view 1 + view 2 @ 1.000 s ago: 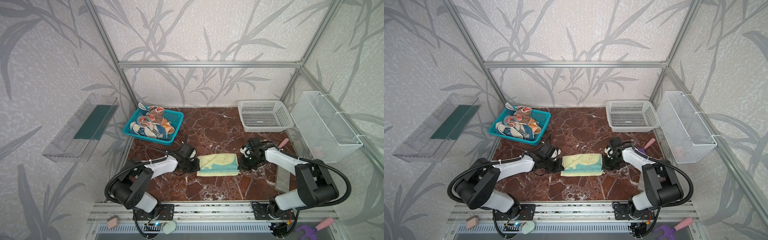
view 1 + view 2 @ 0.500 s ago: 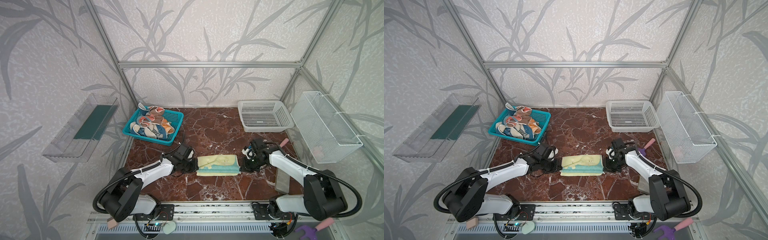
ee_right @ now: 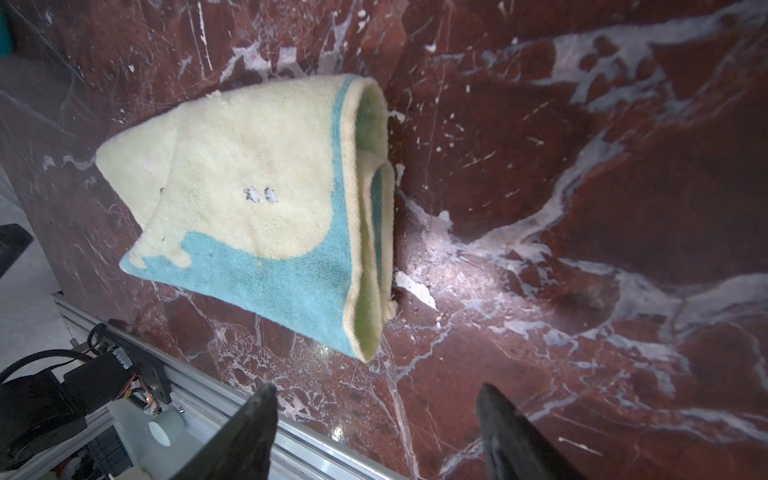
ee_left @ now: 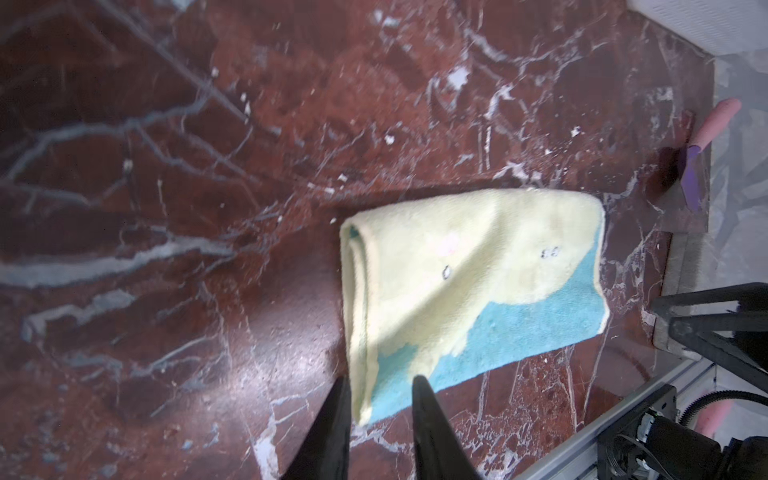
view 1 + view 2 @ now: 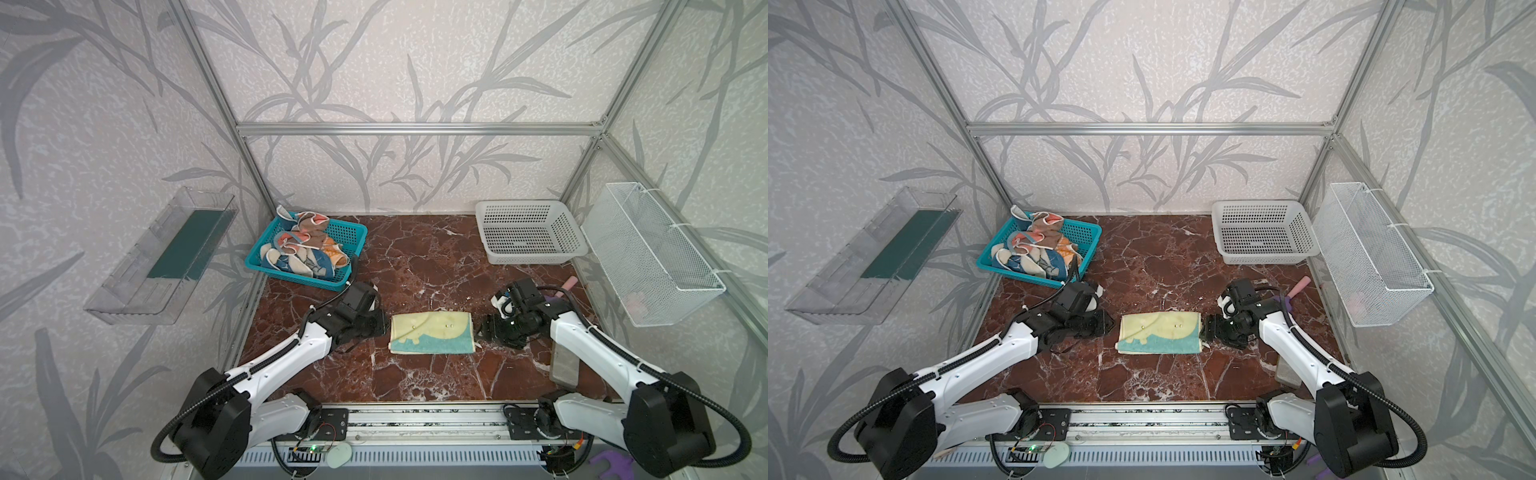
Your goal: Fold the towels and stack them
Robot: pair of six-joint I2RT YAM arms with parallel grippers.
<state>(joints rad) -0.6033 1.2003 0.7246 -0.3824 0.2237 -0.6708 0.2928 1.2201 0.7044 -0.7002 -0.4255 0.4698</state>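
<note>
Both pincers have let go since a second ago: they were clamped on the ends of the yellow-and-blue towel point(image 5: 432, 338), and now it lies folded flat on the counter point(image 5: 415, 270), in front of the teal basket point(image 5: 353, 243) and off to its right. At the towel end facing the teal basket, the left pincer point(image 4: 378, 386) has its jaws a narrow gap apart, raised above the counter and clear of the towel. At the end away from the teal basket, the right pincer point(image 3: 376, 392) has its jaws spread wide, clear of the cloth. Inside the teal basket the remaining towels point(image 5: 299, 253) lie crumpled.
</note>
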